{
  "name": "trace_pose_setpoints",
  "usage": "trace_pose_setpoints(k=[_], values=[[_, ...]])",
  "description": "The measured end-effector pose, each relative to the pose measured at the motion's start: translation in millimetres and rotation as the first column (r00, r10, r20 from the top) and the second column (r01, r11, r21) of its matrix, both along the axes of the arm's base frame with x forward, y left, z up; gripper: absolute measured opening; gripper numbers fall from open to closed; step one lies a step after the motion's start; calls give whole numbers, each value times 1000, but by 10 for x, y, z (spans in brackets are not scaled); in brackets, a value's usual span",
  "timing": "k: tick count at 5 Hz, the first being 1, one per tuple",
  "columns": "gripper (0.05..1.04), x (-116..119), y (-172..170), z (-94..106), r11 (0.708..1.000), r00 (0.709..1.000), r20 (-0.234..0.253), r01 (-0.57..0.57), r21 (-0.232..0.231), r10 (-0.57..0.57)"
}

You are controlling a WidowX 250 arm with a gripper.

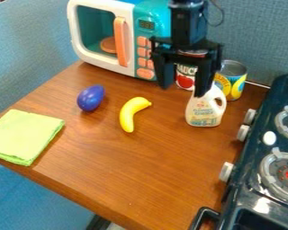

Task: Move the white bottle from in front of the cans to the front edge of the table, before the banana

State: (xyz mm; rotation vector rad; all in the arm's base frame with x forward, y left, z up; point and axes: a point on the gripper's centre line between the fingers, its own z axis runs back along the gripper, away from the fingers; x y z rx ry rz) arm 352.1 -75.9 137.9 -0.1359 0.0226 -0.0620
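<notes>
Stove [247, 197]: nearest the camera, along the right edge of the bench [152, 166], its knobs facing the things there.
Green cloth [25, 134]: folded flat at the near-left edge.
Yellow banana [128, 114]: lying near the middle of the bench, apart from the rest.
Blue oval thing [90, 98]: between the banana and the left edge.
White bottle [203, 112]: upright toward the far right, its handle on the stove side; one fingertip overlaps its top in view, contact unclear.
Hand [183, 90]: released, its two fingers spread and pointing down, nothing gripped; the bottle is nearest.
Red-labelled can [185, 78]: behind the bottle, seen through the gap between the fingers.
Yellow can [232, 83]: behind the bottle, near the far edge.
Toy microwave [101, 33]: at the far-left corner.
Stage: by judgement, an ungrasped one, with the hand near the bottle; closing on it would call for a finger on each side.
Obstacles: both cans crowd the far side, leaving the near side freer.
</notes>
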Motion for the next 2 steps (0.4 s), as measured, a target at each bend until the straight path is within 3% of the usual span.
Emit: trace_pose_setpoints(k=[1, 2], values=[[1001, 224, -38, 59, 985, 988, -12, -153, 79, 155], [1001, 382, -160, 102, 962, 971, -14, -236, 135, 240]])
